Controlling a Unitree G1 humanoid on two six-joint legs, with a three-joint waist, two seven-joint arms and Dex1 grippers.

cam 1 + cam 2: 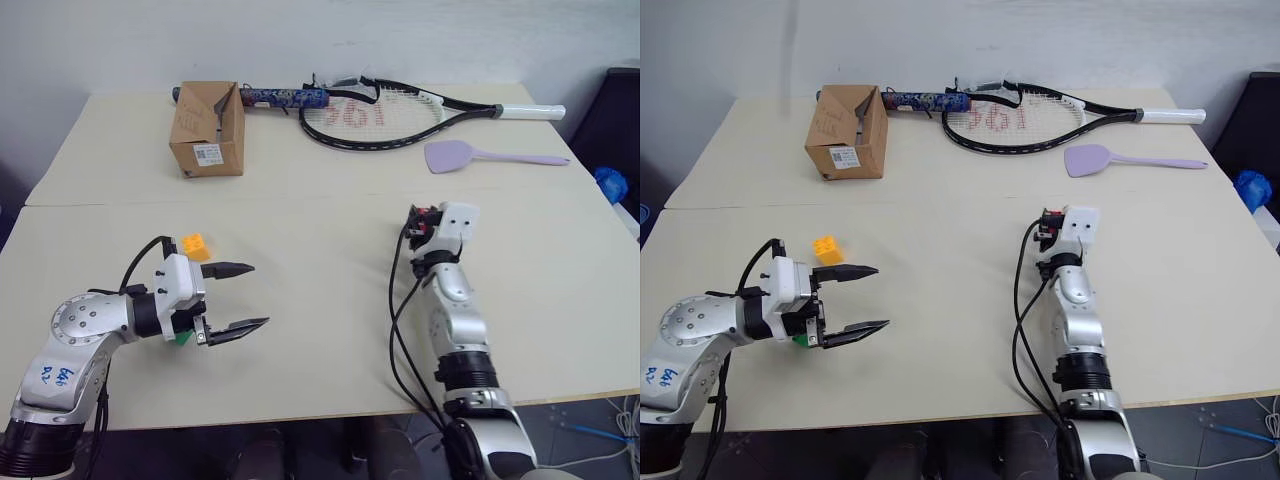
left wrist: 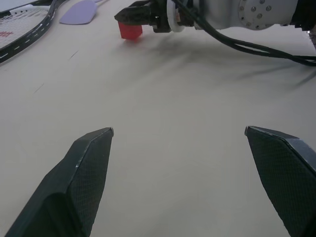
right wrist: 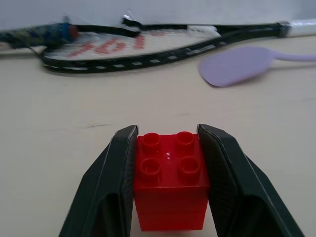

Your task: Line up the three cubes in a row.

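The red cube (image 3: 170,182) sits clamped between the two fingers of my right gripper (image 3: 167,129), studs up. From across the table the same red cube (image 2: 131,30) hangs at the tip of the right gripper (image 2: 132,17), just above the tabletop. A yellow-orange cube (image 1: 196,245) lies on the table on the left, just behind my left gripper (image 1: 258,295). That gripper is open with nothing between its fingers. A sliver of the green cube (image 1: 183,339) peeks out from under the left wrist.
A brown cardboard box (image 1: 208,130) stands at the back left. Behind it and to its right lie a dark patterned tube (image 1: 285,97) and a tennis racket (image 1: 380,110). A lilac spatula (image 1: 455,155) lies at the back right.
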